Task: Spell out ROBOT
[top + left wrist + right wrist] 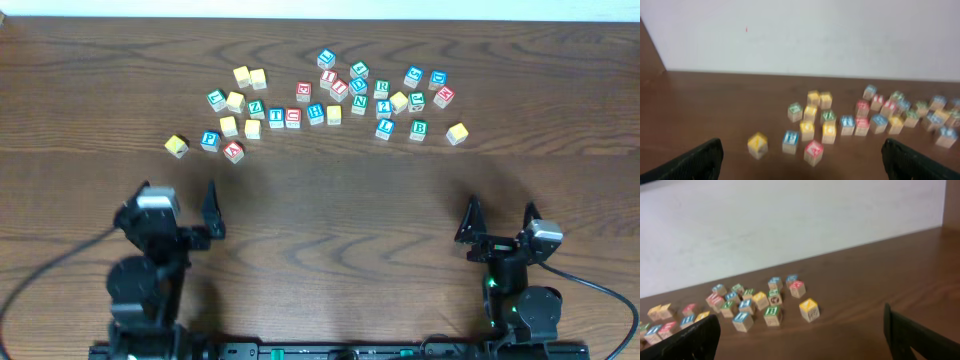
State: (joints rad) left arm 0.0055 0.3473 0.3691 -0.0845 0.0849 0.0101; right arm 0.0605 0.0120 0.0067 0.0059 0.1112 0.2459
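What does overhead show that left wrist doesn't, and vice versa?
Overhead only: the right gripper, open. Left wrist only: most of the white wall behind the table. Both: the left gripper, open, the wooden table, and the scattered letter blocks, including the yellow block at the left end and the red block near it.

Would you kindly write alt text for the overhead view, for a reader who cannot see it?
Wooden letter blocks with blue, green, red and yellow faces lie scattered across the far half of a dark wooden table. Near the bottom edge, the left gripper and right gripper sit open and empty, apart from the blocks.
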